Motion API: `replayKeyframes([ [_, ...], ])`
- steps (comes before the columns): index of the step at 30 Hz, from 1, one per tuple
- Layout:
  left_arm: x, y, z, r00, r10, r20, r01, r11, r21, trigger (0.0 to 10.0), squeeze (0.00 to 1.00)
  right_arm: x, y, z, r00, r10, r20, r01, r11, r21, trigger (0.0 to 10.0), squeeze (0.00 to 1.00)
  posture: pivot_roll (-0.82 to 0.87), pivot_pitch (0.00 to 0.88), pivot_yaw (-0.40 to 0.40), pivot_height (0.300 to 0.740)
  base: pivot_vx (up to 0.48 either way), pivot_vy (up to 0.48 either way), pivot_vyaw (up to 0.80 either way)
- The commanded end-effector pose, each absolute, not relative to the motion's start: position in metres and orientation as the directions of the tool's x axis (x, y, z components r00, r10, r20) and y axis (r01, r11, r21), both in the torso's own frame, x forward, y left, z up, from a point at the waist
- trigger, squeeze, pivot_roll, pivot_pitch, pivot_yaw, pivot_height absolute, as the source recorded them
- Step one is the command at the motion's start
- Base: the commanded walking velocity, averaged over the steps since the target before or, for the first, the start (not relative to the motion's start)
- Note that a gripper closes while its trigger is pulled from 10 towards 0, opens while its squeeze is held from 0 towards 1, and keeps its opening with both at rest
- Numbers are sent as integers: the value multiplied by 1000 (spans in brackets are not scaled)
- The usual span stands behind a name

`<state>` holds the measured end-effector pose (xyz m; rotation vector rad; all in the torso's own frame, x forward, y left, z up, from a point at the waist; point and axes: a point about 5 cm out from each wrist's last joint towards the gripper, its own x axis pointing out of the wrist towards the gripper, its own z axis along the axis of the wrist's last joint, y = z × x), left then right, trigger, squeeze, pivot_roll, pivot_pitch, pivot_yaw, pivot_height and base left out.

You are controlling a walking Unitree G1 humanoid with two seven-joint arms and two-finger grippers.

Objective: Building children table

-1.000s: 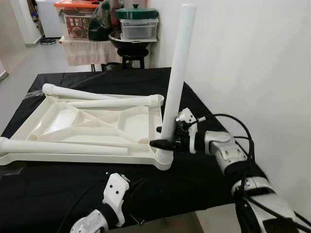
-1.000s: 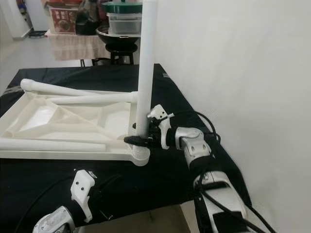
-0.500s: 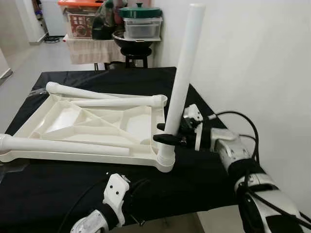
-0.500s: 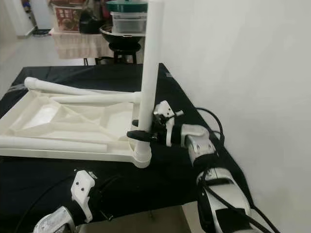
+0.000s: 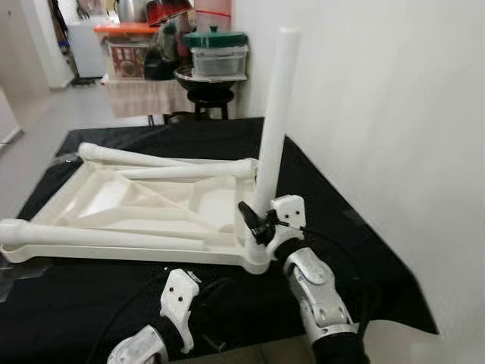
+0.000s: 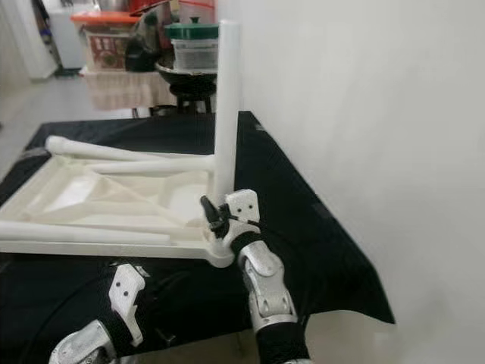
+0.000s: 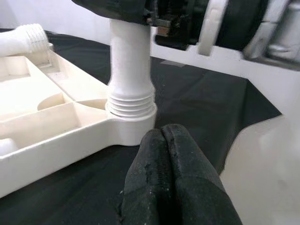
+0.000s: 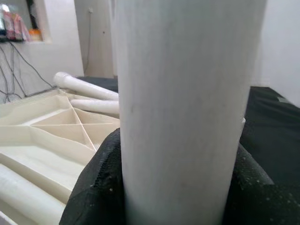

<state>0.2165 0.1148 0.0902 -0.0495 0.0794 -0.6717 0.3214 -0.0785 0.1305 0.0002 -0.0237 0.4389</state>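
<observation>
While right gripper (image 5: 254,220) clamps upright leg (image 5: 273,121) | in tabletop's (image 5: 151,201) near-right socket | left gripper (image 7: 171,154) pressed closed, idle

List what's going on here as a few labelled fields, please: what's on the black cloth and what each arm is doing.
Surface: black cloth
Main piece: white table top, upside down
Upright leg: standing in the near right corner socket
Loose legs: three, lying on the table top
Right end effector: clamped on the upright leg, low down
Left end effector: shut, holding nothing, near the socket
</observation>
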Motion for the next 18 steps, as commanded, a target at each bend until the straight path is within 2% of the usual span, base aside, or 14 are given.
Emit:
replayKeyframes([
  [1, 218, 114, 89, 788, -612, -63, 608, 790, -75, 10000, 0, 312, -79, 106, 848, 515, -127, -508, 857, 81, 10000, 1000, 93, 0, -69, 740, 0, 0, 0],
  [6, 218, 113, 89, 788, -612, -63, 608, 791, -76, 10000, 0, 312, -77, 111, 821, 561, -103, -557, 828, 69, 10000, 1000, 92, 0, -72, 740, 0, 0, 0],
  [7, 219, 112, 90, 787, -614, -62, 609, 789, -78, 10000, 0, 321, -79, 125, 727, 685, -50, -684, 728, 36, 10000, 757, 94, 0, -69, 740, 0, 0, 0],
  [8, 220, 111, 90, 786, -615, -61, 611, 788, -80, 10000, 0, 328, -83, 137, 624, 781, -23, -782, 624, -13, 10000, 31, 95, 0, -69, 740, 0, 0, 0],
  [9, 221, 111, 90, 784, -618, -60, 613, 786, -82, 10000, 0, 334, -88, 151, 501, 865, -20, -864, 500, -62, 10000, 0, 97, 0, -70, 740, 0, 0, 0],
  [10, 222, 110, 90, 783, -619, -60, 614, 785, -83, 10000, 0, 338, -93, 160, 423, 906, -27, -903, 419, -92, 10000, 0, 100, 0, -72, 740, 0, 0, 0],
  [12, 223, 110, 90, 782, -620, -61, 615, 784, -83, 10000, 0, 345, -99, 173, 332, 941, -62, -940, 325, -106, 10000, 0, 105, 0, -74, 740, 0, 0, 0],
  [15, 223, 110, 89, 784, -617, -63, 613, 786, -81, 10000, 0, 356, -105, 188, 276, 958, -76, -958, 267, -103, 10000, 0, 117, 0, -79, 740, 0, 0, 0],
  [18, 224, 110, 89, 785, -616, -63, 612, 787, -79, 10000, 0, 362, -106, 194, 281, 957, -67, -957, 274, -95, 10000, 0, 122, 0, -80, 740, 0, 0, 0],
])
